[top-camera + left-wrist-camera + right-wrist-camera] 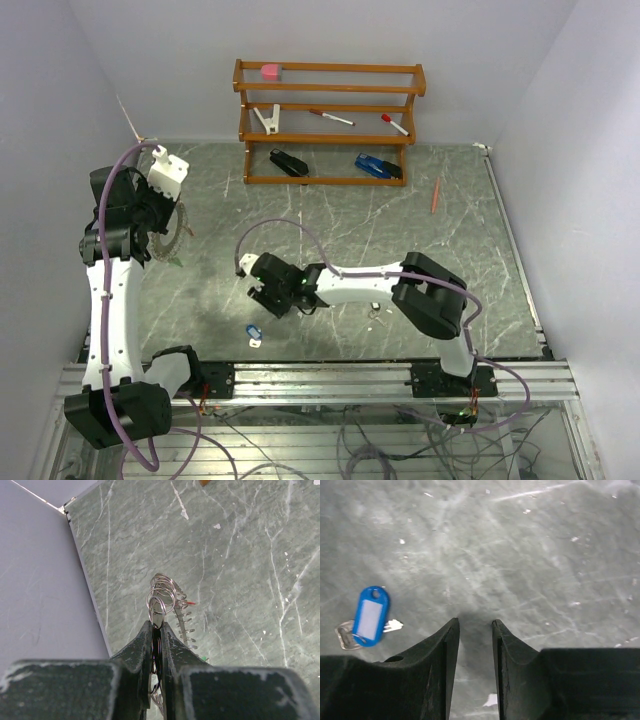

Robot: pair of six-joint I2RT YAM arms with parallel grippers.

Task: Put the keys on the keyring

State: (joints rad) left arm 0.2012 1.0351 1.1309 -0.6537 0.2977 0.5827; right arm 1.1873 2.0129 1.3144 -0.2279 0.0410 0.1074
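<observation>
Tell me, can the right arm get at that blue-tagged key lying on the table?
Probably yes. Its pincer is open and empty, close beside the blue-tagged key, with only bare table between them.

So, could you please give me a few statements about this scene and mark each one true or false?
1. The left gripper is shut on the keyring. True.
2. The right gripper holds the blue-tagged key. False: its jaws are open and empty, and the key lies off to one side of them.
3. The blue-tagged key lies flat on the table. True.
4. The orange pencil lies on the wooden shelf. False: it lies on the table, to the right of the shelf in the top view.
</observation>
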